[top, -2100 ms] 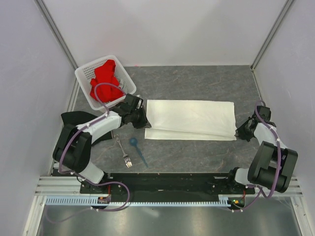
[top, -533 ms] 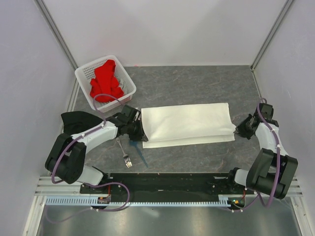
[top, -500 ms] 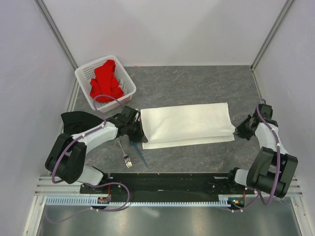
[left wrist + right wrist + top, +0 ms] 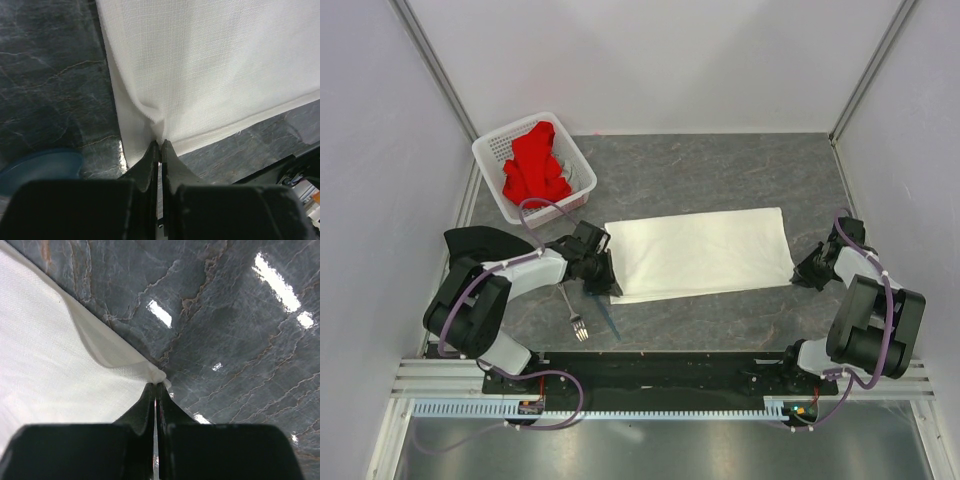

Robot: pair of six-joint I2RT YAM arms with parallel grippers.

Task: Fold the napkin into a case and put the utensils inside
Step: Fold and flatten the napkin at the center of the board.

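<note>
The cream-white napkin lies folded as a wide layered band across the middle of the table. My left gripper is shut on its near-left corner, seen pinched in the left wrist view. My right gripper is shut on the near-right corner, with the cloth bunched at the tips. The silver fork lies on the table just near of the left gripper. The blue spoon lies beside it, its bowl under my left wrist.
A white perforated basket with a red cloth stands at the back left. A black cloth lies at the left edge, behind the left arm. Grey marbled table surface surrounds the napkin.
The left gripper has moved toward the near edge, pulling the napkin's top layer over the lower one. Only a thin part of the lower strip still shows. The left gripper now covers the spoon's bowl.
</note>
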